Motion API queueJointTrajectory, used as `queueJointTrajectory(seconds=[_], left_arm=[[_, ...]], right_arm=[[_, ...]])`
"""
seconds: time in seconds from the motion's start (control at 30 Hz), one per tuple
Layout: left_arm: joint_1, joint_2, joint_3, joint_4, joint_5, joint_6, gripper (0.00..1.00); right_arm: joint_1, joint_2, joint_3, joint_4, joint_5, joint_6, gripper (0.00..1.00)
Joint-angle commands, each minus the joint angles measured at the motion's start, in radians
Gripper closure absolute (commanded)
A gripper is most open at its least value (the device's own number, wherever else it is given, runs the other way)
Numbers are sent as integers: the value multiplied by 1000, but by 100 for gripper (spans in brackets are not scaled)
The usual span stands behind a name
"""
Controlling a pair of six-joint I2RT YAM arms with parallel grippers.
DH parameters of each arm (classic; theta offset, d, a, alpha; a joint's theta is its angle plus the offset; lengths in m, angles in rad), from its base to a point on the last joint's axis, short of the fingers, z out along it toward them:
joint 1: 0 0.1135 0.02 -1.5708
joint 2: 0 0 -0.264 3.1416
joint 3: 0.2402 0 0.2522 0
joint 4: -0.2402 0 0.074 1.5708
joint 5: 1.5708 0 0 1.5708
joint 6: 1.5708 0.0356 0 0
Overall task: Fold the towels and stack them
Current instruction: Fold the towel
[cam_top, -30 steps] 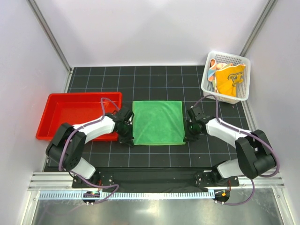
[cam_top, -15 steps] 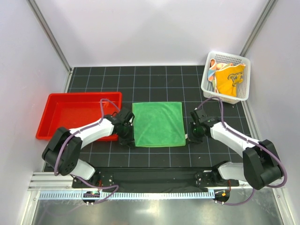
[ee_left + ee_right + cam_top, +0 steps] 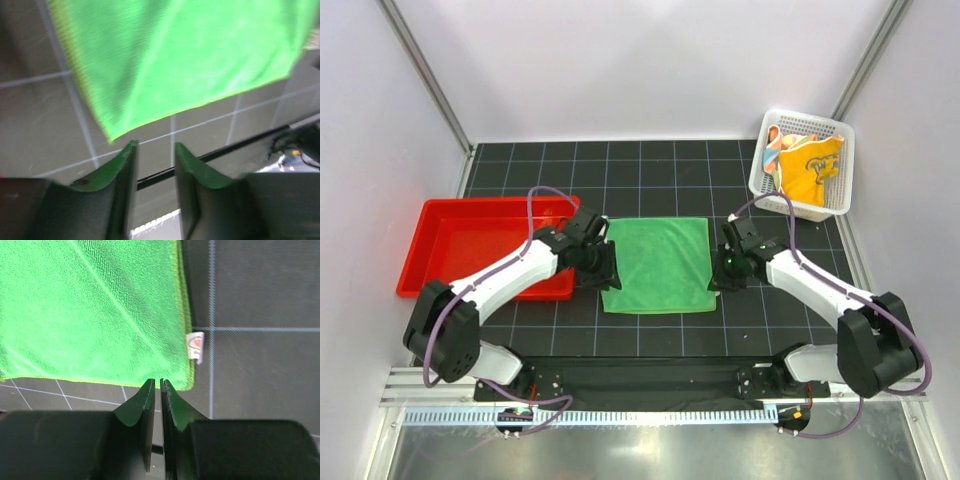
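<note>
A plain green towel (image 3: 658, 263) lies flat on the black gridded mat between my arms. My left gripper (image 3: 608, 268) hovers at its left edge, jaws open with nothing between them. In the left wrist view the green towel (image 3: 175, 55) ends in a corner just beyond the left gripper (image 3: 154, 147). My right gripper (image 3: 718, 272) sits at the towel's right edge. In the right wrist view the right gripper (image 3: 160, 382) is shut with only a slit, empty, just short of the green towel (image 3: 90, 315) and its near right corner. An orange towel (image 3: 812, 165) lies crumpled in the basket beside another coloured cloth (image 3: 775, 152).
A red plastic tray (image 3: 500, 203) stands left of the green towel, close to my left arm. The white mesh basket (image 3: 807, 119) stands at the far right corner. A white tag (image 3: 196, 346) sticks out from the towel's right edge. Walls close in both sides.
My left gripper has opened and risen from the towel's near left corner, then shifted farther along the left edge. The right gripper moved slightly farther too, still shut.
</note>
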Motion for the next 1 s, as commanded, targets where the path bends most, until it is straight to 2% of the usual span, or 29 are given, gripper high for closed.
queueJointTrajectory(seconds=[0.0, 0.1, 0.2, 0.37, 0.47, 0.57, 0.63, 0.7, 0.73, 0.77, 0.83, 0.9, 0.97], left_arm=[[-6, -3, -17, 126, 120, 2, 65], [-16, 59, -67, 142, 99, -7, 71], [-21, 95, -115, 145, 59, -13, 73], [-39, 102, -178, 148, 17, -42, 74], [-43, 70, -164, 118, 52, -38, 73], [-43, 14, -22, 47, 42, 42, 63], [-41, 5, 133, -2, 10, 120, 55], [-23, 19, 272, -16, -54, 246, 51], [-12, 30, 309, -12, -75, 278, 51], [0, 57, 343, -5, -78, 344, 51], [58, 102, 446, 1, -32, 425, 49], [92, 181, 518, -27, 63, 554, 47], [134, 241, 622, -57, 94, 625, 45]], right_arm=[[14, 35, -13, 80, -47, 37, 83], [19, 61, -50, 118, -55, 46, 83], [19, 60, -87, 100, -13, 48, 83], [19, 20, -154, 82, 22, 52, 83], [19, -21, -142, 65, 16, 48, 83], [19, -57, -40, 2, 33, 6, 76], [16, -57, 30, -16, 36, -64, 66], [-29, -23, 135, 12, -74, -195, 60], [-52, -5, 168, 32, -119, -196, 60], [-81, 15, 242, 42, -137, -300, 59], [-107, 119, 338, 4, -176, -394, 59], [-136, 214, 509, -95, -199, -536, 57], [-146, 339, 650, -145, -151, -613, 54]])
